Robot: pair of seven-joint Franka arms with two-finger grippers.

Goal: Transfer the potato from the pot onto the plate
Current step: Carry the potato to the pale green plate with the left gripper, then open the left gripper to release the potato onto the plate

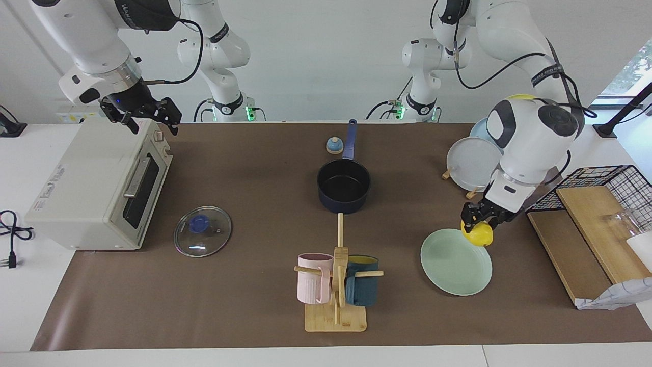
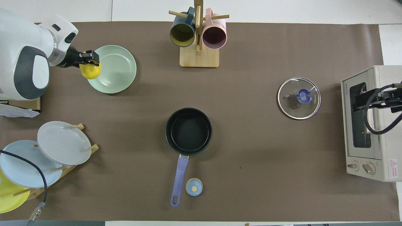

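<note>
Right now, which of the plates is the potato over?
The mint-green plate lying flat by the mug rack. The left gripper holds the potato over its rim. The grey, blue and yellow plates stand in the rack.

perhaps "konka" on glass lid point(image 2: 299, 98)

Both arms glossy white shells with dark grey/black joint bands, rounded bulky links; black cables loop loosely along each arm; white lettering on a black band of each arm, unreadable; round dark cap with concentric rings on a wrist joint; left gripper point(image 1: 479, 220) and right gripper point(image 1: 141, 115) small, black, angular; green lights glow at both bases
</note>
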